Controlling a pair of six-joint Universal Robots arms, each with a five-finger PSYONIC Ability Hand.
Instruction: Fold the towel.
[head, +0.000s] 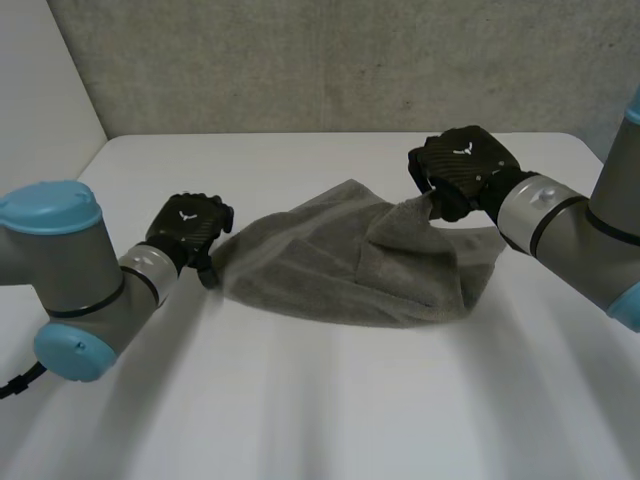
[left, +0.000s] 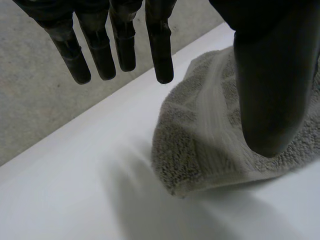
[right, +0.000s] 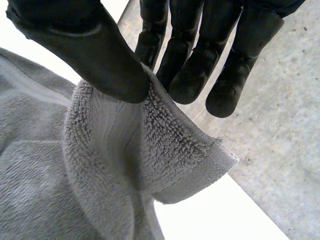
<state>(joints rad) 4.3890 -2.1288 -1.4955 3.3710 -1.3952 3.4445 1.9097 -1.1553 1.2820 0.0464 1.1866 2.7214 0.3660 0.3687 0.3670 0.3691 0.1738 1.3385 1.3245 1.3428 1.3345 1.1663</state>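
The towel (head: 335, 268) stretches between them: right hand (head: 465, 165) pinching its lifted corner, left hand (head: 188, 228) slack-fingered, thumb hovering over the opposite end.

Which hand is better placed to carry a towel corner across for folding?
Right hand: its fingers and thumb pinch a lifted corner of the towel. Left hand: thumb just hovers over its corner.

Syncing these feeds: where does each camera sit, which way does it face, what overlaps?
Head view: behind, between the arms, looking down at the table; both arms, left hand, right hand.
Left wrist view: along the left palm; straight fingers, thumb above a towel corner.
Right wrist view: along the right palm; thumb and fingers pinch a raised corner.
Shared: the towel, in all three.
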